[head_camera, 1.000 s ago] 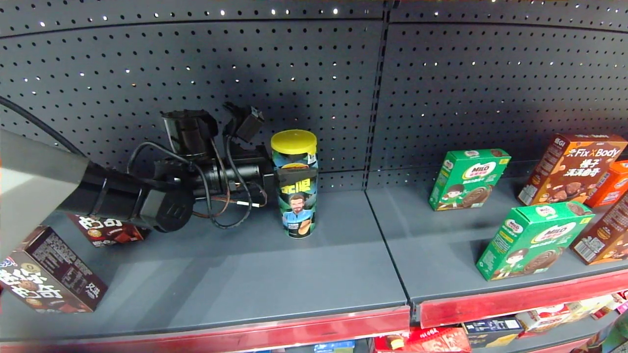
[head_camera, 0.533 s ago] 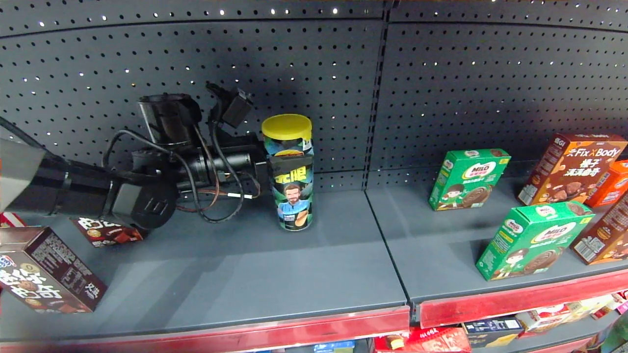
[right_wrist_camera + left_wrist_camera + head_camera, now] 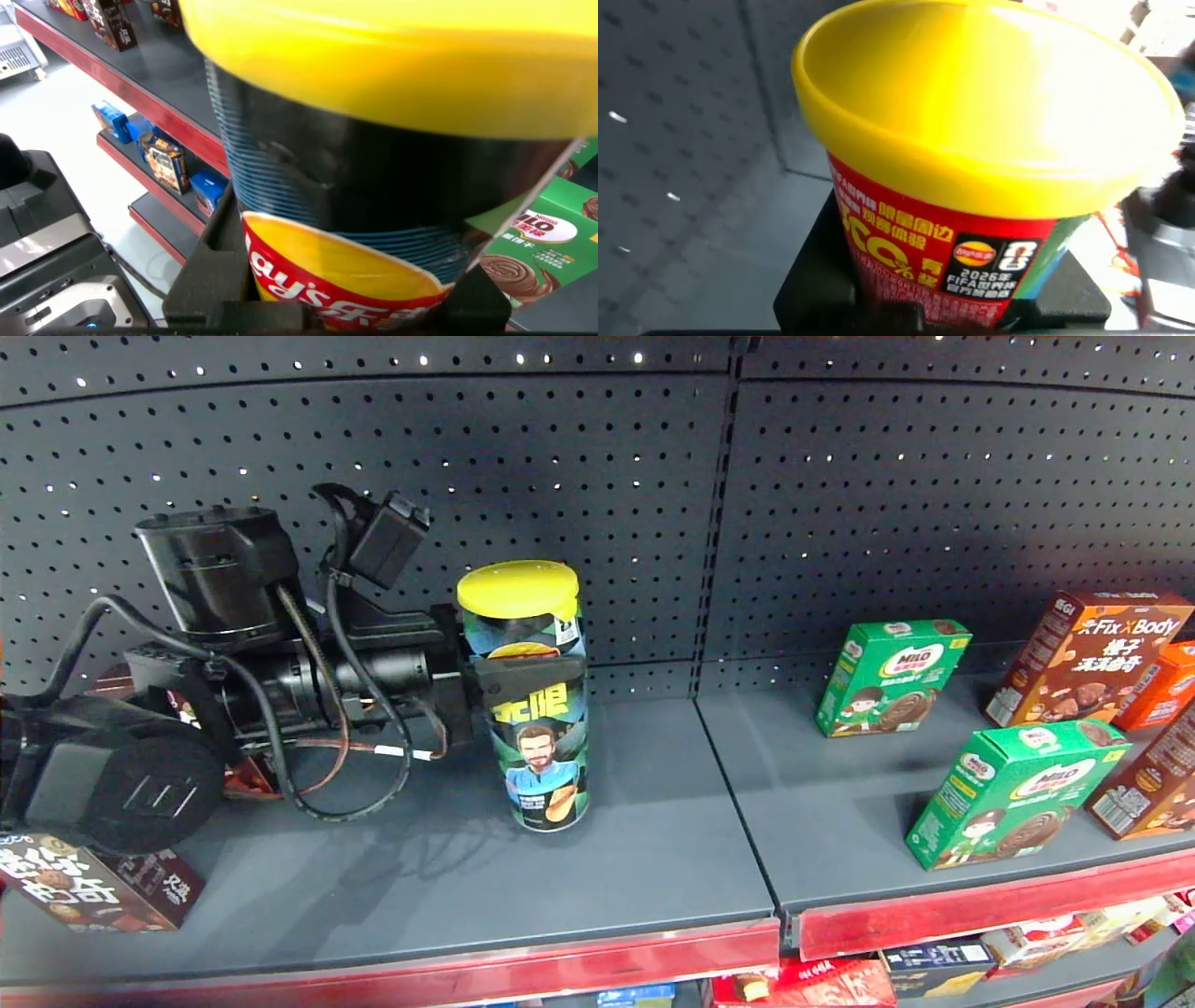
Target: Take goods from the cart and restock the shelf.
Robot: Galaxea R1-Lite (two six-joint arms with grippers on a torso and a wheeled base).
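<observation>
Your left gripper (image 3: 526,678) clamped on the yellow-lidded chip can (image 3: 543,756), upright at centre-left of the frame, in the air above the grey shelf (image 3: 616,868), your right gripper (image 3: 350,291) gripping a second can (image 3: 355,159).

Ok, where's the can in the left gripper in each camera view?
Head: can upright left of the shelf seam, left gripper clamped round its upper half.
Left wrist: centre, yellow lid nearest the camera, red side below.
Right wrist: a second can, seemingly another one, in the right gripper.
Landmark: pegboard behind the can, in head and left wrist views.
</observation>
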